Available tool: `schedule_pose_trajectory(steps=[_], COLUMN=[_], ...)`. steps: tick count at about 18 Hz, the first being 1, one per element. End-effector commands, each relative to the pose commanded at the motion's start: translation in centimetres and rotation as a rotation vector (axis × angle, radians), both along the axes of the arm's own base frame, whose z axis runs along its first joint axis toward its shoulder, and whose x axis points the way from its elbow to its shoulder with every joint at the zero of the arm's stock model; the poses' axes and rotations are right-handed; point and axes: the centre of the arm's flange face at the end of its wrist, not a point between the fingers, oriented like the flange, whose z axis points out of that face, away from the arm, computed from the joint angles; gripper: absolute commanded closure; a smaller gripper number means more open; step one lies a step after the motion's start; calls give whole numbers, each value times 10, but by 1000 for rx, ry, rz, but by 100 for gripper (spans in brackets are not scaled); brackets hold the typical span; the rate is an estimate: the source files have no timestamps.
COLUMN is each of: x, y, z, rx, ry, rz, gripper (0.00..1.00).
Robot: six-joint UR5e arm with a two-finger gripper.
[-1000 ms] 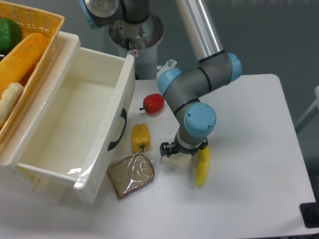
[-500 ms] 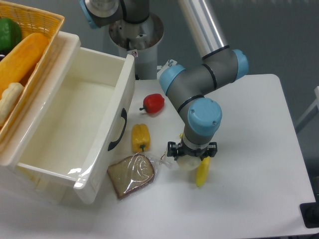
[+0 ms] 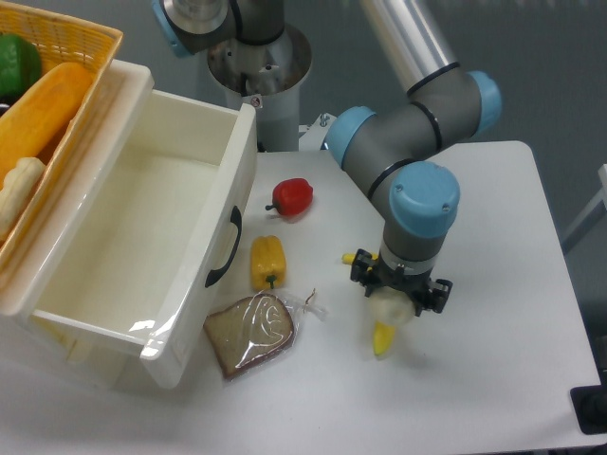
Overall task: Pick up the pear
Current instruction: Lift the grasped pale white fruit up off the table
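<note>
The pear (image 3: 390,310), pale cream-white and roundish, sits between the jaws of my gripper (image 3: 398,297) at the middle right of the table. The gripper points straight down and is shut on the pear, which hangs well above the tabletop. The long yellow banana (image 3: 382,339) lies under the gripper and the pear. Only its two ends show.
A yellow bell pepper (image 3: 267,261), a red pepper (image 3: 293,195) and bagged bread (image 3: 251,332) lie left of the gripper. An open white drawer (image 3: 233,180) stands at the left, with an orange basket (image 3: 90,43) of produce behind it.
The gripper has moved to the right by about a hand's width with the pear in it. The pear now covers the middle of the banana instead of lying beside it.
</note>
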Motion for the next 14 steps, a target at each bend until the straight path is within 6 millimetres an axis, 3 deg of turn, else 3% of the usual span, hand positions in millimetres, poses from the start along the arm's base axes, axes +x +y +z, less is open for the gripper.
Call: schedule_pose_trajectory(steps=[5,14], x=[-25,-28], y=[0,-3], z=[13,28], rx=[15,23], ry=[36,56], rz=[-23,-65], gripper=[87,87])
